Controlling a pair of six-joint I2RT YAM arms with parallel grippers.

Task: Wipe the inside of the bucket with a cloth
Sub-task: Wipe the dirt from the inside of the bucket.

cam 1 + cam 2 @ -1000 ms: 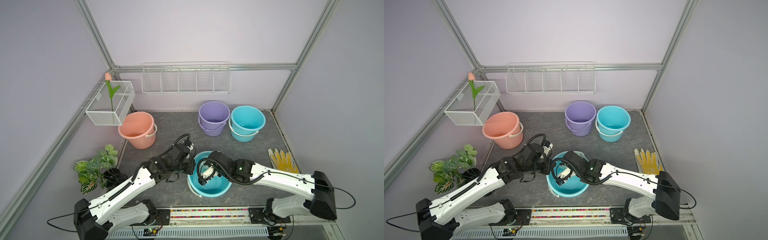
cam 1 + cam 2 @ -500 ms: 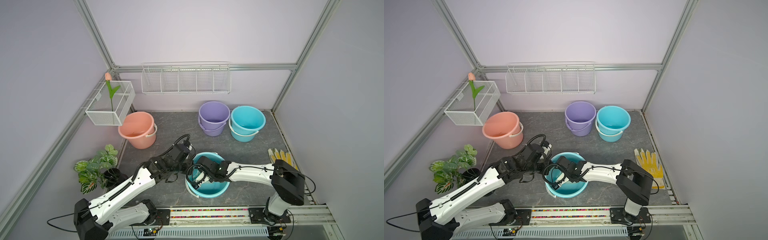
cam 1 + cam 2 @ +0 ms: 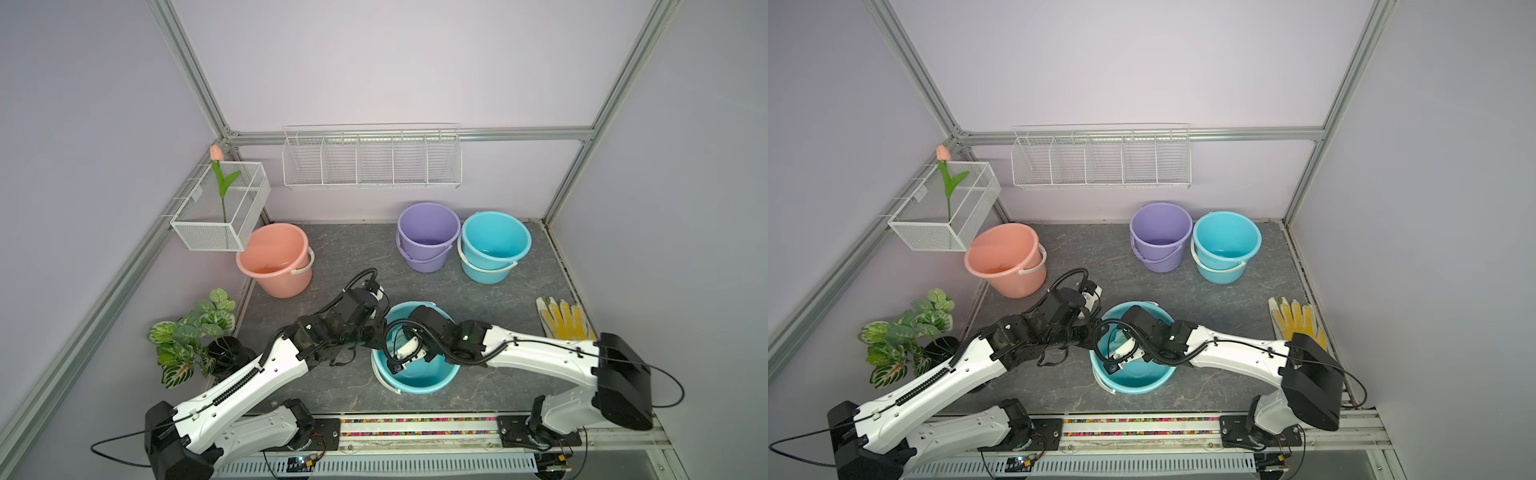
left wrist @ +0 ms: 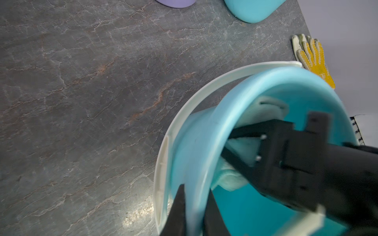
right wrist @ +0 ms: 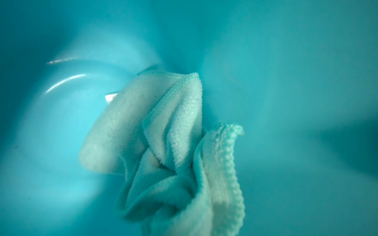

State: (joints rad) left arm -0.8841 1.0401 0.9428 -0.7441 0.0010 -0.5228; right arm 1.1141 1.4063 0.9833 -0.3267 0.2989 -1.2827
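Note:
The teal bucket [image 3: 419, 384] [image 3: 1136, 384] stands at the front middle in both top views, its white handle lying round the rim. My left gripper [image 3: 380, 332] [image 4: 195, 190] is shut on the bucket's rim [image 4: 204, 143], one finger inside and one outside. Reaching down into the bucket, my right gripper [image 3: 405, 353] [image 4: 231, 143] is shut on the cloth [image 4: 231, 179], a pale mint terry towel. In the right wrist view the bunched cloth [image 5: 163, 126] hangs against the bucket's inner wall [image 5: 61, 132], and that gripper's fingers are hidden behind it.
A pink bucket [image 3: 282, 286] stands at the back left; a purple bucket [image 3: 428, 262] and a second teal one [image 3: 486, 274] at the back right. A yellow-and-white glove [image 3: 565, 322] lies at the right edge. A potted plant [image 3: 195, 332] stands left. Wire baskets [image 3: 370, 166] hang on the walls.
My right arm swung its upper link inwards half a second ago and is back out to the right, the cloth staying inside the bucket. The left gripper keeps its hold on the rim.

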